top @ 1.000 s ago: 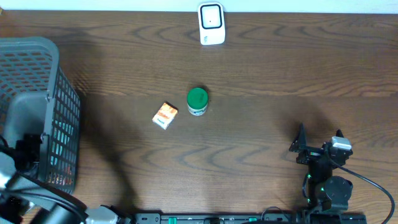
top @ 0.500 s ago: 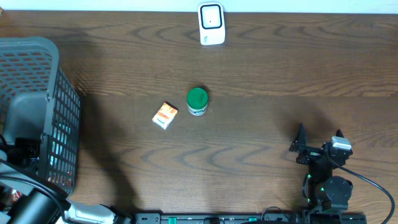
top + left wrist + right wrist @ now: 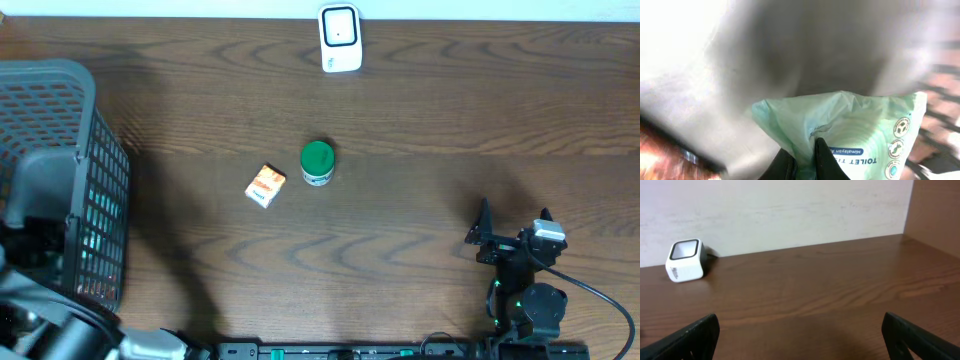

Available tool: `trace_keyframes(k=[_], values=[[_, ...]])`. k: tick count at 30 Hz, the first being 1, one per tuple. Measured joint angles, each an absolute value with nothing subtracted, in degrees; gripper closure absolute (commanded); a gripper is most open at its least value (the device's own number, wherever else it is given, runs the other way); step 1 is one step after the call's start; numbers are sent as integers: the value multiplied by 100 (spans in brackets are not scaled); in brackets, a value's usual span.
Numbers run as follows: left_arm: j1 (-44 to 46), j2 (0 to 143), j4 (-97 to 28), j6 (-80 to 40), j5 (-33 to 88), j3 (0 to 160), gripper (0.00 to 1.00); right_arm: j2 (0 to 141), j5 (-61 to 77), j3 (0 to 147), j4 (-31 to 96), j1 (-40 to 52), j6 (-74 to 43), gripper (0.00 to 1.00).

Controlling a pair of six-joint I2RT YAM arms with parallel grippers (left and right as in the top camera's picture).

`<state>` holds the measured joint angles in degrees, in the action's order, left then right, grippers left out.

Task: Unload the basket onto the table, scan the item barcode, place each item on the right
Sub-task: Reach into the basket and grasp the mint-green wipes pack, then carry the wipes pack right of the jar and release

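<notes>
1. At the bottom centre of the left wrist view, the left tool (image 3: 804, 159) is clamped shut on the crumpled edge of a pale green plastic packet (image 3: 860, 130) printed "TOILET".
2. Blurred grey walls around it suggest the grab sits inside the grey plastic mesh basket (image 3: 95, 150) at the left of the overhead frame.
3. The step in hand looks like picking the item; scanning has not begun.
4. The next move calls for lifting the packet clear of the basket rim and carrying it across the brown wooden bench (image 3: 450, 120). It goes to the white box-shaped scanner (image 3: 340, 38) at top centre, barcode turned toward it. No barcode shows yet.
5. At lower right, the right tool (image 3: 514, 215) rests with jaws spread wide, holding nothing.
</notes>
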<state>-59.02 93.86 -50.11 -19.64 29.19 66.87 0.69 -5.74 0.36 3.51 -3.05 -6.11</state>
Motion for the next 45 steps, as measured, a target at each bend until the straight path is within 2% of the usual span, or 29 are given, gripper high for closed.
trace_keyframes(k=[8, 16, 21, 27, 35, 40, 45], values=[[-5876, 7179, -5039, -2519, 3072, 8156, 92, 69, -576, 36, 349, -305, -611, 1], [-5627, 5859, -5212, -2742, 3997, 8243, 93, 69, -576, 36, 349, -305, -609, 1], [-4858, 5649, -5677, -2696, 4578, 8243, 92, 69, -578, 36, 349, -305, -609, 1], [-3415, 5819, -5850, -2576, 5256, 8202, 93, 69, -578, 36, 349, -305, -609, 1], [-1966, 6449, -5848, -2729, 5540, 8197, 93, 69, -576, 36, 349, -305, -609, 1], [-1275, 7000, -5902, -2764, 4845, 8193, 93, 69, -578, 36, 349, -305, -611, 1], [-148, 7297, -5913, -3076, 2646, 8160, 92, 69, -578, 36, 349, -305, -609, 1]])
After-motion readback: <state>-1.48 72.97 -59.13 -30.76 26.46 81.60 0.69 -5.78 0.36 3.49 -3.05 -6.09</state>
